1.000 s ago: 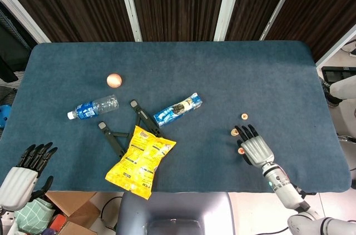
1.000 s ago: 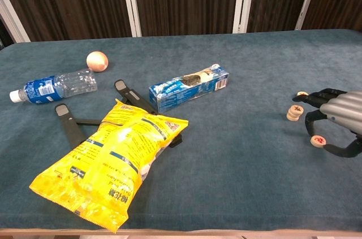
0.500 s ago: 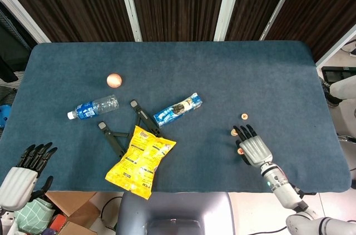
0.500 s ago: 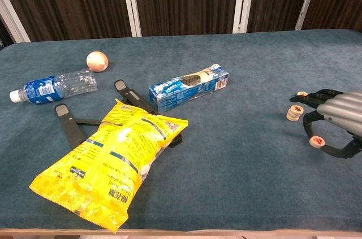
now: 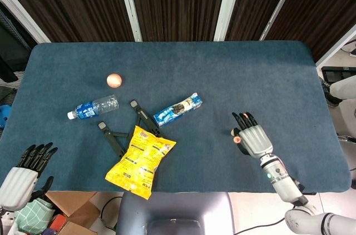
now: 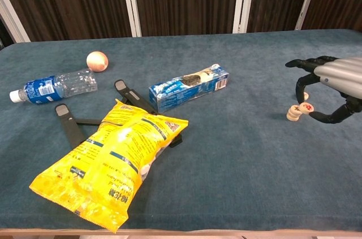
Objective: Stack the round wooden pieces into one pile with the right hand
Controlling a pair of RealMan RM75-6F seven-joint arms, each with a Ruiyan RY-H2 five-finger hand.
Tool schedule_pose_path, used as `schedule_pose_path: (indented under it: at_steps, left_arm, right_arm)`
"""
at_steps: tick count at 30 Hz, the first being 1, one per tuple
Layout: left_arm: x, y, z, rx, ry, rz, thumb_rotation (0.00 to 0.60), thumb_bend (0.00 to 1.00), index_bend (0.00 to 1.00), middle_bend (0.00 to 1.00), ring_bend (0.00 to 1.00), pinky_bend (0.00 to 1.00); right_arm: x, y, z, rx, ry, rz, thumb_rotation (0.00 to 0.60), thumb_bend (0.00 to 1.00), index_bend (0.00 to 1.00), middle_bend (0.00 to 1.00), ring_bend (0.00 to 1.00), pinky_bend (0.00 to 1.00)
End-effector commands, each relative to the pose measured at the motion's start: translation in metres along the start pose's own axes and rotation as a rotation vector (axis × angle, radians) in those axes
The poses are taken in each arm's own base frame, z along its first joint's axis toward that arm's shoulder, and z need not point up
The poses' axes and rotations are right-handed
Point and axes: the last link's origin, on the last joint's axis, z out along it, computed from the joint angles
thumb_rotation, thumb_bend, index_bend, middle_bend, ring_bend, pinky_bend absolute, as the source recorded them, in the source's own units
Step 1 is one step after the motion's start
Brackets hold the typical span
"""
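Observation:
My right hand [image 6: 332, 79] hovers over the table's right side and pinches a round wooden piece [image 6: 306, 108] with a red mark between thumb and a finger. The piece hangs just right of a short pile of round wooden pieces [image 6: 292, 114] and slightly above it. Another round piece [image 6: 306, 96] lies behind, partly hidden by the fingers. In the head view the right hand [image 5: 255, 139] covers most of this; the held piece [image 5: 237, 139] and the pile [image 5: 233, 131] show at its left edge. My left hand [image 5: 25, 173] hangs open off the table's front left corner.
A yellow chip bag [image 5: 142, 160] lies on a black folding stand [image 5: 118, 130] left of centre. Next to them are a blue cookie box [image 5: 178, 109], a water bottle [image 5: 93, 107] and an orange ball [image 5: 114, 80]. The table's front edge [image 5: 289, 190] runs well behind the right hand.
My right hand has picked the red-marked piece up off the cloth and carried it up and away from the front edge, over to the pile. The left hand has not moved.

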Motion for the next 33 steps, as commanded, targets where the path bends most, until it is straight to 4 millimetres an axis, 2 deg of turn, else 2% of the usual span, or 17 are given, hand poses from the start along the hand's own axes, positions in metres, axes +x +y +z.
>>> schedule_pose_path:
  at_steps: [1, 7, 16, 29, 33]
  left_arm:
    - [0.000, 0.000, 0.000, 0.002, 0.000, 0.003, 0.600, 0.48, 0.00, 0.00, 0.00, 0.03]
    - [0.000, 0.000, 0.000, 0.004, 0.001, 0.004, 0.600, 0.48, 0.00, 0.00, 0.00, 0.03]
    - [-0.001, -0.001, 0.001, 0.007, 0.000, 0.006, 0.600, 0.48, 0.00, 0.00, 0.00, 0.03]
    - [-0.001, -0.001, 0.001, 0.008, -0.003, 0.005, 0.600, 0.48, 0.00, 0.00, 0.00, 0.03]
    - [-0.001, -0.001, 0.001, 0.008, -0.003, 0.004, 0.600, 0.48, 0.00, 0.00, 0.00, 0.03]
  right_arm:
    - [0.008, 0.000, 0.018, -0.026, -0.014, 0.009, 0.600, 0.50, 0.64, 0.04, 0.00, 0.00]
    - [0.004, 0.002, 0.032, -0.073, -0.049, 0.008, 0.600, 0.50, 0.64, 0.04, 0.00, 0.00]
    - [-0.002, 0.003, 0.042, -0.102, -0.075, -0.003, 0.600, 0.50, 0.63, 0.04, 0.00, 0.00]
    - [-0.007, 0.005, 0.042, -0.108, -0.092, -0.023, 0.600, 0.50, 0.61, 0.04, 0.00, 0.00]
    - [-0.007, 0.004, 0.042, -0.108, -0.097, -0.030, 0.600, 0.50, 0.56, 0.04, 0.00, 0.00]
